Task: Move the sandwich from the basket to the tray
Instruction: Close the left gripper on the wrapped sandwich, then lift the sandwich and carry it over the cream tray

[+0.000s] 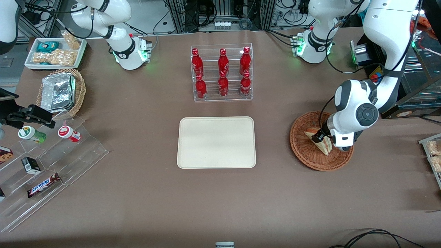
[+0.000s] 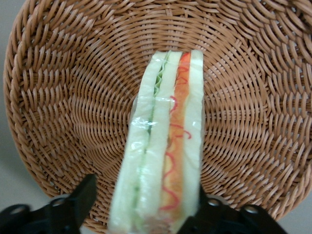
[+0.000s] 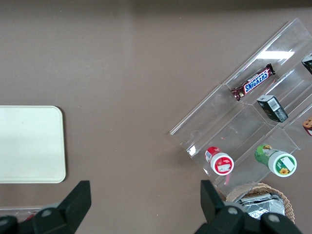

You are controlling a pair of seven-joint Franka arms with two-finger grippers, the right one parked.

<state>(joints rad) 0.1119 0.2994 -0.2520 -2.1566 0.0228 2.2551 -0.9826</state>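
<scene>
1. The worktop (image 1: 137, 193) is wide and brown, and the working arm reaches down at its own end of it.
2. The tray (image 1: 216, 142) lies flat and bare mid-worktop, well apart from the basket (image 1: 303, 151).
3. The basket sits under the arm, with the sandwich (image 1: 318, 139) in it, standing on edge.
4. The gripper (image 1: 324, 137) is down in the basket. It is open, one finger on each side of the sandwich (image 2: 163, 146); one finger (image 2: 80, 200) stands clear of the bread, while the other looks to be just touching.
5. To do this step well, I would close gently on the bread faces, since the wedge looks soft and wrapped in slippery film.
6. I would lift straight up until clear of the basket's rim (image 2: 19, 97), then carry it across to the tray.
</scene>
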